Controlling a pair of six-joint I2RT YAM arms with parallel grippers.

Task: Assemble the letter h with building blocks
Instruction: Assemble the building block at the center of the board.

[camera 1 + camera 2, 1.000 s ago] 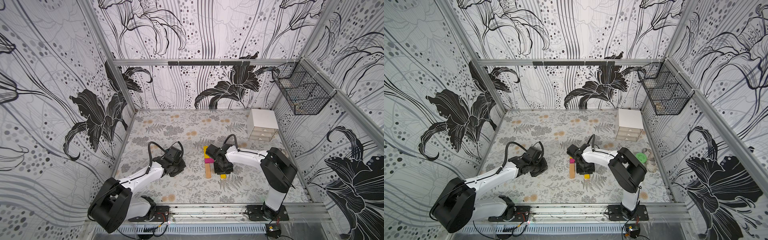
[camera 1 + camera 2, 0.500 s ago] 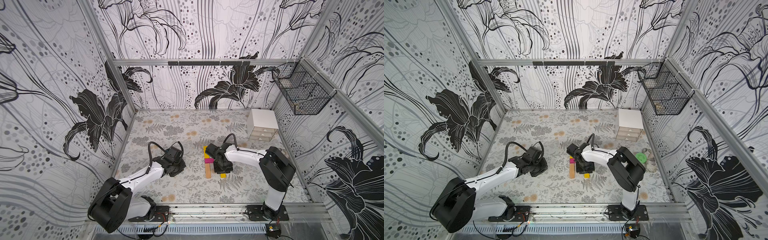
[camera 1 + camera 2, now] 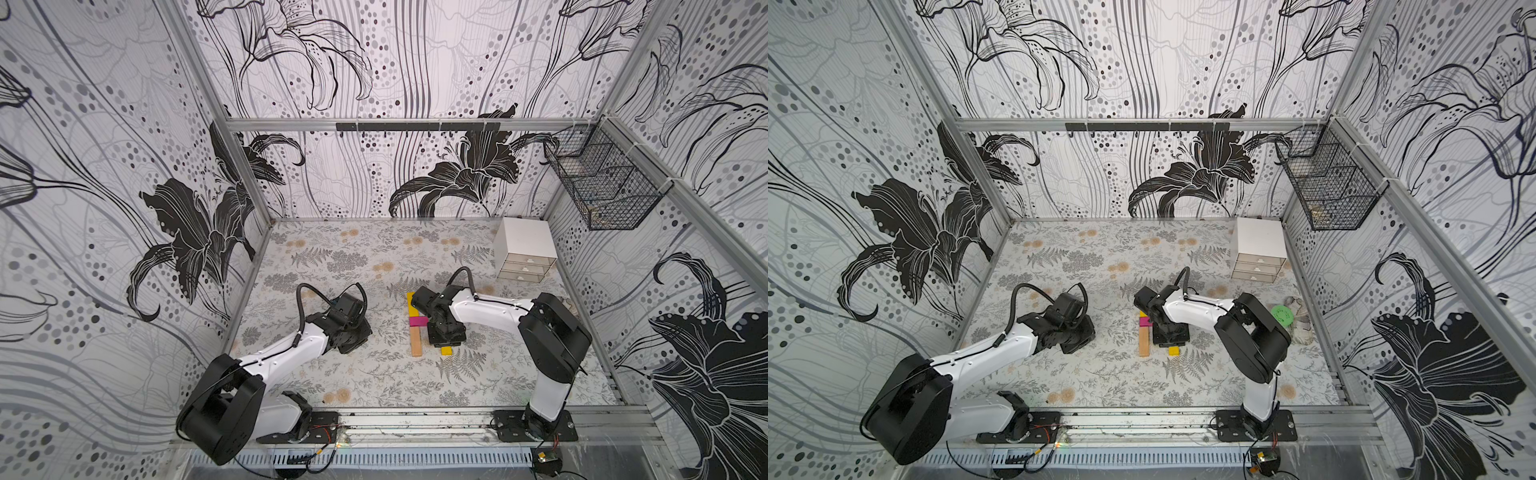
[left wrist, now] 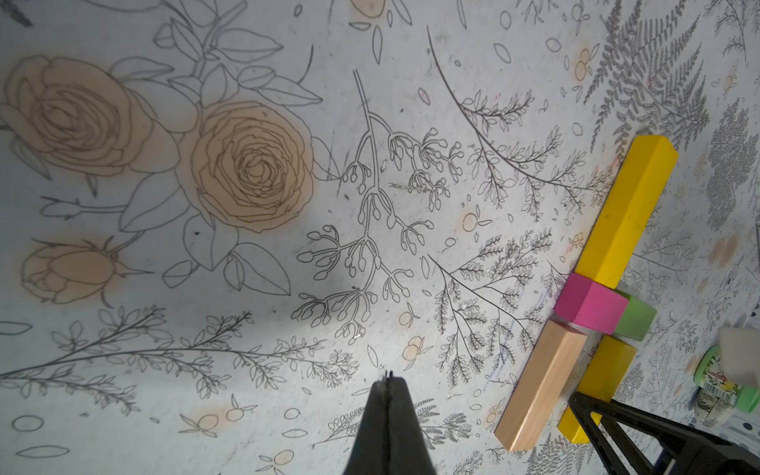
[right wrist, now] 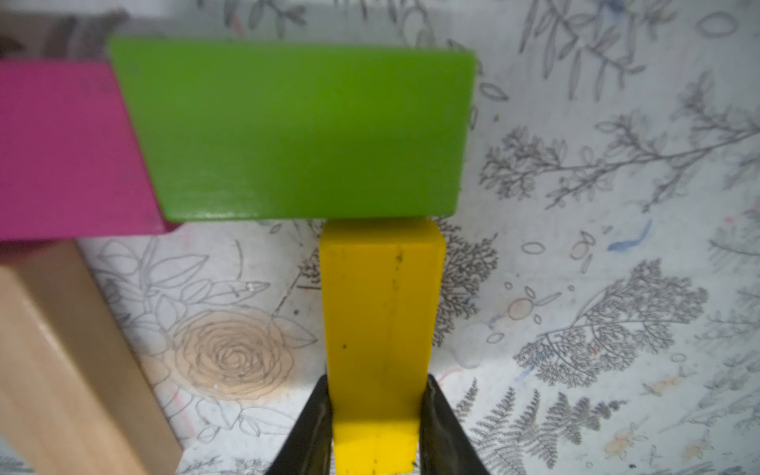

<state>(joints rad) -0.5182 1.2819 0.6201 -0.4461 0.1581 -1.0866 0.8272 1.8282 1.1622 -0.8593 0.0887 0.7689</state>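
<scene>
The letter h lies on the floral mat. In the left wrist view a long yellow block (image 4: pixel 625 214) and a tan wood block (image 4: pixel 538 390) form the stem. The magenta block (image 4: pixel 590 304) and green block (image 4: pixel 635 318) form the crossbar. In the right wrist view the second yellow block (image 5: pixel 382 312) butts against the green block (image 5: pixel 304 131) as the leg, with my right gripper (image 5: pixel 376 382) shut on it. Both top views hide the green block under that gripper (image 3: pixel 444 332). My left gripper (image 4: pixel 386 376) is shut and empty, to the left of the blocks (image 3: pixel 353 332).
A white mini drawer chest (image 3: pixel 525 249) stands at the back right. A black wire basket (image 3: pixel 606 187) hangs on the right wall. A green round item (image 3: pixel 1282 316) and some clutter lie by the right wall behind my right arm.
</scene>
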